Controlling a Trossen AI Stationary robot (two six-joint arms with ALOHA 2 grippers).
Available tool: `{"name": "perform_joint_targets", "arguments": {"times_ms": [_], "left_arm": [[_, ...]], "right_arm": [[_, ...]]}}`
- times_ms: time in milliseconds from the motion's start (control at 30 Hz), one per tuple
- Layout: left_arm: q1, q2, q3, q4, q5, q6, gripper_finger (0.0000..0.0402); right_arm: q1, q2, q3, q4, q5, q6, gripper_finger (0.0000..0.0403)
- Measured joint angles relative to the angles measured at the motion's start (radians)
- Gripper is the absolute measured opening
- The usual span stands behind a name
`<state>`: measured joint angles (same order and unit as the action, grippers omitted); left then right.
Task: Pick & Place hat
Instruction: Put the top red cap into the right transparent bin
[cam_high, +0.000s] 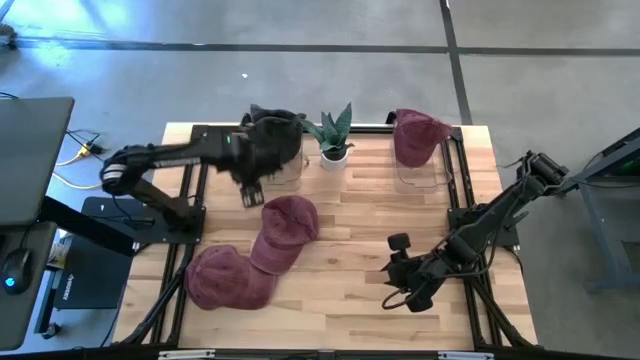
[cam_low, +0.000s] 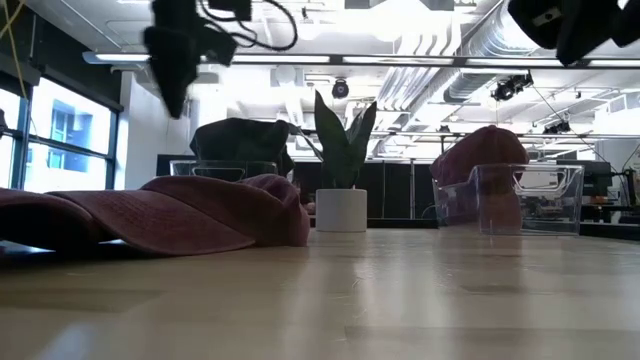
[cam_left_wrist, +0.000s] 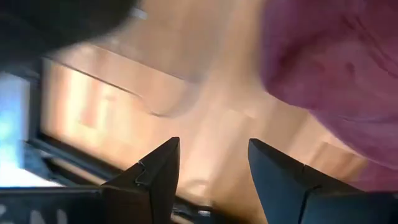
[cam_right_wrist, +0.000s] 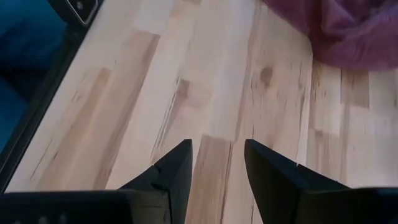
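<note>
Two maroon hats lie overlapping on the wooden table, one (cam_high: 287, 228) near the middle and one (cam_high: 226, 277) toward the front left; both rest flat on the wood (cam_low: 200, 215). A dark hat (cam_high: 272, 133) sits on a clear bin at the far left. Another maroon hat (cam_high: 418, 135) sits in a clear bin at the far right. My left gripper (cam_high: 250, 192) hangs open above the table between the dark hat and the middle maroon hat (cam_left_wrist: 336, 68), pointing down, with nothing between its fingers (cam_left_wrist: 211, 146). My right gripper (cam_high: 402, 285) stands open over bare wood (cam_right_wrist: 217, 146) at the front right.
A potted plant (cam_high: 335, 140) in a white pot stands at the far middle between the two clear bins (cam_low: 520, 195). Dark frame rails run along the table's left and right edges. Bare wood lies between the hats and my right gripper.
</note>
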<state>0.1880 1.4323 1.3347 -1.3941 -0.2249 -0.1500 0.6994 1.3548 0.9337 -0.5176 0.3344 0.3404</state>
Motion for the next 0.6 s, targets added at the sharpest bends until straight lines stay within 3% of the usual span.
{"name": "perform_joint_targets", "arguments": {"times_ms": [200,367,600], "left_arm": [[-0.27,-0.054,-0.212,0.156,0.048,-0.31,0.0181],[-0.43,-0.025,-0.354,0.348,0.079,-0.535,0.0181],[-0.526,0.065,-0.472,0.768,0.08,-0.617,0.0181]], "right_arm": [[0.002,0.0,0.0,-0.042,-0.01,0.073,0.0142],[0.002,0.0,0.0,-0.049,-0.055,0.153,0.014],[0.024,0.001,0.0,-0.047,0.005,0.33,0.0137]]}}
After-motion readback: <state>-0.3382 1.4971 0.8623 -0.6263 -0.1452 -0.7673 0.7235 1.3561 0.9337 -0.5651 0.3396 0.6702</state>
